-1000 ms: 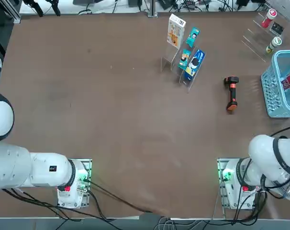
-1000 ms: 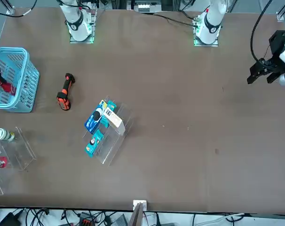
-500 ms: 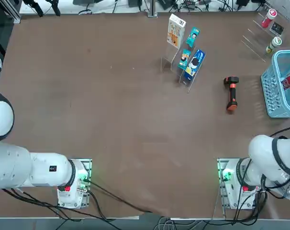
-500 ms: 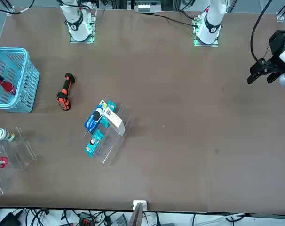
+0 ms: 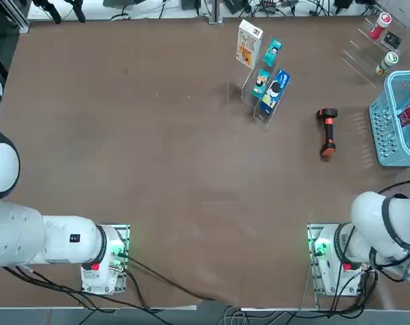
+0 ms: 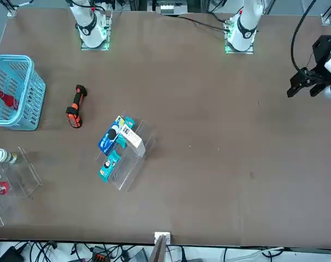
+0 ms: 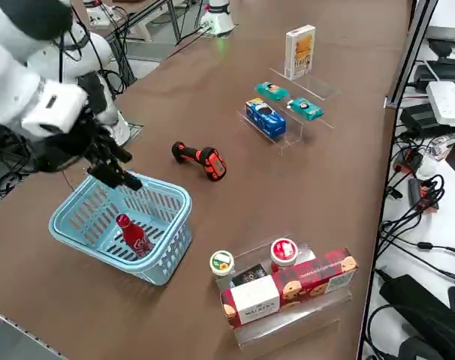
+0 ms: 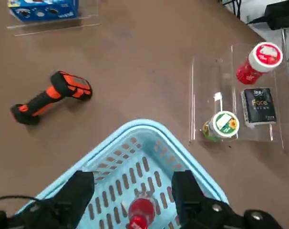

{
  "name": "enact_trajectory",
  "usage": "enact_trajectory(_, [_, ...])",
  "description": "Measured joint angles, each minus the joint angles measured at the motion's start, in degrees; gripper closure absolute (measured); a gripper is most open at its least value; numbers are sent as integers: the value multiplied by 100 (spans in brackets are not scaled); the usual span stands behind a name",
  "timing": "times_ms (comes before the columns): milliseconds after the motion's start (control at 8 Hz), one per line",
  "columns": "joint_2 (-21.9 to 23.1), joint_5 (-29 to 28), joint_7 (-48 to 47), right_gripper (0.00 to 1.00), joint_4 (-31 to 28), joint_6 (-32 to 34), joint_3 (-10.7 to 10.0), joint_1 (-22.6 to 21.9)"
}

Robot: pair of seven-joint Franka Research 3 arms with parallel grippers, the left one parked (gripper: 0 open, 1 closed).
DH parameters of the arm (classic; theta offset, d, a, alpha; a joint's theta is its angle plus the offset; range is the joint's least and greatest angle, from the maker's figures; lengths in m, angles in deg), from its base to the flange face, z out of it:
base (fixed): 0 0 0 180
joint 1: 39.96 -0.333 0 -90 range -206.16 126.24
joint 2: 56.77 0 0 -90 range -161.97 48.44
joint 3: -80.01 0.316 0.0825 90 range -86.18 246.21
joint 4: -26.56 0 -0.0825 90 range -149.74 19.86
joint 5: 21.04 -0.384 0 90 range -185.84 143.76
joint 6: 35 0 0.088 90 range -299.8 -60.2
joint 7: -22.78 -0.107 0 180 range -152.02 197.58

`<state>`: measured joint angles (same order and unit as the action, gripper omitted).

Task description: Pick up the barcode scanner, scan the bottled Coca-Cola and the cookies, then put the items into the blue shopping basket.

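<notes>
End effector [image 8: 132, 195] wide, nothing between its fingers; Coca-Cola [image 7: 134, 235] inside the basket [image 7: 161, 271], lower left of the right side view. Risk, my judgement: descending again, a fingertip could snag the rim and drag it.

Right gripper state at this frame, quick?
Right gripper: jaws open, holding nothing, above the blue shopping basket with the Coca-Cola bottle inside.

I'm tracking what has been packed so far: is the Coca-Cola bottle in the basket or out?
In: the red-capped bottle lies tipped inside the blue basket, its walls around it.
</notes>
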<state>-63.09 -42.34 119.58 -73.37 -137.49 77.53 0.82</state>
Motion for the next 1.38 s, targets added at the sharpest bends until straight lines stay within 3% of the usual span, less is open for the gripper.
enact_trajectory(250, [78, 449, -893, 0, 866, 704, 51, -563])
enact_trajectory(625, [104, 734, -2564, 0, 1686, 1222, 111, -2132])
enact_trajectory(1000, [30, 1067, -4757, 0, 1771, 1198, 148, -3935])
enact_trajectory(1375, [-217, 1297, -6837, 0, 1782, 619, 143, -5312])
